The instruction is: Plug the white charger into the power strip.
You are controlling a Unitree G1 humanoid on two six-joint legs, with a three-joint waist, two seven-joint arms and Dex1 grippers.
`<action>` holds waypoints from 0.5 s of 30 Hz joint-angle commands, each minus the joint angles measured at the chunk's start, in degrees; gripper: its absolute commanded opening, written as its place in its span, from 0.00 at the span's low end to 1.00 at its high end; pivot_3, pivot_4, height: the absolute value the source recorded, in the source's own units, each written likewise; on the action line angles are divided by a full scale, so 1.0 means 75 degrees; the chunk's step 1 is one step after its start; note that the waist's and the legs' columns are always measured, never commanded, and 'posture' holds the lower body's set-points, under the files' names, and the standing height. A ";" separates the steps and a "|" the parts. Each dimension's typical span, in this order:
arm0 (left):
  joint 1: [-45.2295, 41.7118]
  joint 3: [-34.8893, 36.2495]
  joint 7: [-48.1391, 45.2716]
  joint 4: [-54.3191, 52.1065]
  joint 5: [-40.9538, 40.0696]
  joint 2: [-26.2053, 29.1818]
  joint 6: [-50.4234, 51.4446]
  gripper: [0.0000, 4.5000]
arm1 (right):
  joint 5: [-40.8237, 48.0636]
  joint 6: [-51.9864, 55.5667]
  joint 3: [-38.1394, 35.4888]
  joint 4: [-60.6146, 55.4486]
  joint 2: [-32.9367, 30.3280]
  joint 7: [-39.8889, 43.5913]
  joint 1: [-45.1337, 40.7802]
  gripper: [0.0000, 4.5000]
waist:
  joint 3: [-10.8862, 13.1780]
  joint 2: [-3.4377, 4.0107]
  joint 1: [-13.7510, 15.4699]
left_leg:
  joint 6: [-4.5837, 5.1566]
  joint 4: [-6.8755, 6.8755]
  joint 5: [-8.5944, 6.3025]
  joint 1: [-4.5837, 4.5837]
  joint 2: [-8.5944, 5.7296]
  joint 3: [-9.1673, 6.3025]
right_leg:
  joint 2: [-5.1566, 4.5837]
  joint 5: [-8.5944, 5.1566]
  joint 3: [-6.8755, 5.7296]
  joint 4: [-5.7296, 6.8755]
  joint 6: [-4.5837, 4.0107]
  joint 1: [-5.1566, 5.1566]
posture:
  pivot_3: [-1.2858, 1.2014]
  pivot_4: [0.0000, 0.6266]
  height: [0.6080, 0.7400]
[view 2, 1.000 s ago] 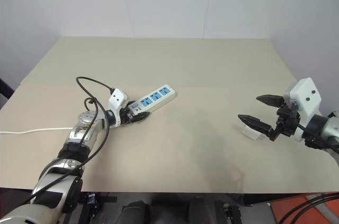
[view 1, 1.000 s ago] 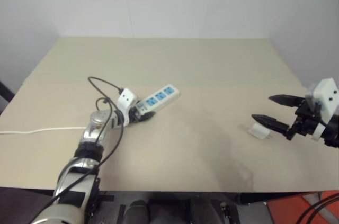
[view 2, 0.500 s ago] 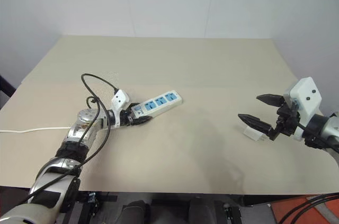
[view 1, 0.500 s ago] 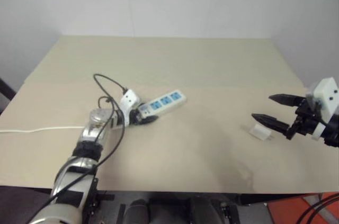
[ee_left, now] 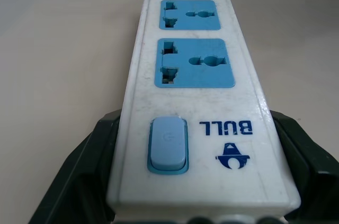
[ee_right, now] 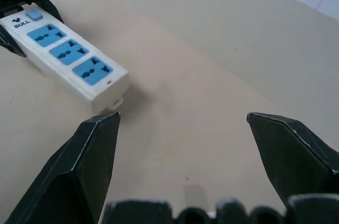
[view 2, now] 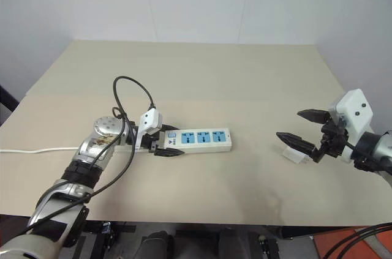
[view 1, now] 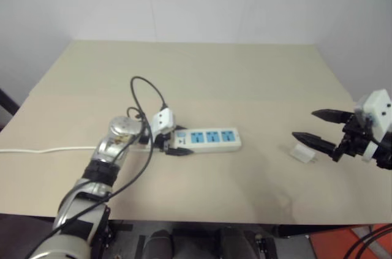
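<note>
The power strip lies flat on the table, left of centre, its three blue sockets facing up and its long side running left to right. My left gripper is shut on its switch end, and in the left wrist view the black fingers press both sides of the power strip. The white charger lies on the table at the right. Just above and beyond it hangs my right gripper, open and holding nothing. The right wrist view has the power strip lying beyond the wide-apart fingertips.
A thin white cord runs from the strip's held end to the table's left edge. The beige table ends at a white wall behind. A black cable loops up from my left wrist.
My left gripper has swung the power strip's far end round to the right and drawn it toward the front edge. It now lies level across the table. The right gripper and the charger have stayed put.
</note>
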 commanded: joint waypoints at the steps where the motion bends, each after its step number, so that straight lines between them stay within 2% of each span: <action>1: 0.0045 -0.0156 0.0026 -0.0214 0.0038 -0.0158 -0.0428 0.74 | 0.0246 0.0001 -0.0267 -0.0088 -0.0194 0.0298 -0.0102 1.00 | 0.0000 0.0000 -0.0002 | 0.0000 0.0000 0.0000 0.0000 0.0000 -0.0001 | 0.0000 0.0000 0.0000 0.0000 0.0000 0.0000 | 0.52 0.24 1.00; 15: 0.0380 -0.0467 0.0646 0.0401 0.0444 -0.0587 -0.0814 0.74 | 0.0185 -0.0028 -0.0224 -0.0029 -0.0285 0.0502 -0.0071 1.00 | 0.0000 -0.0001 0.0055 | 0.0001 0.0003 0.0000 0.0003 -0.0002 -0.0002 | 0.0001 0.0000 0.0002 0.0001 0.0001 0.0006 | 0.52 0.24 1.00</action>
